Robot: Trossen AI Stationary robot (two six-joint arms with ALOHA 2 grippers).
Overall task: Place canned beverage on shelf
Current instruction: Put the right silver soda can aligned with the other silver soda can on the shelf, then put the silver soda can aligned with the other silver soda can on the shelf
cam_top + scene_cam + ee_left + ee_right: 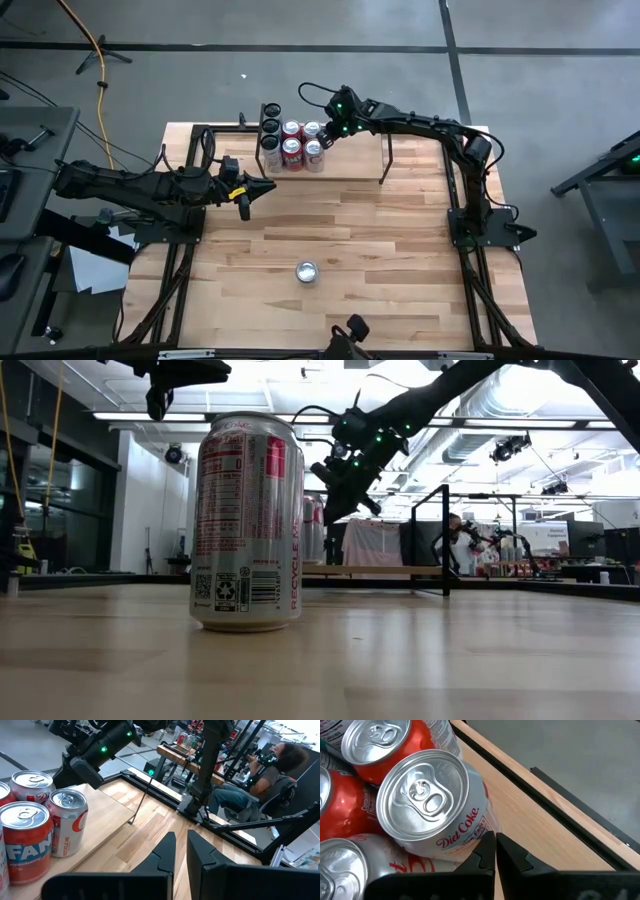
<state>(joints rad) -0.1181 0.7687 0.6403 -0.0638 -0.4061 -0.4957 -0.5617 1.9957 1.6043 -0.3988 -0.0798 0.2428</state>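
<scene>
Pale wooden planks are forming the shelf (350, 165) along the counter's (400, 260) far edge, and a cluster of cans (292, 147) is being carried at its left end. A lone silver can (307, 271) is standing upright near the counter's near edge. The right claw (327, 138), pressed together and empty, is being held just beside the cluster. The left claw (262, 189), also pressed together, is being held over the counter's left side.

A pale wooden table (400, 260) is seen carrying a low shelf (350, 165) (plank top, thin black uprights) on which cans (295, 148) are clustered just below the right gripper (327, 137). One can (307, 271) stands alone, well apart from it.
</scene>
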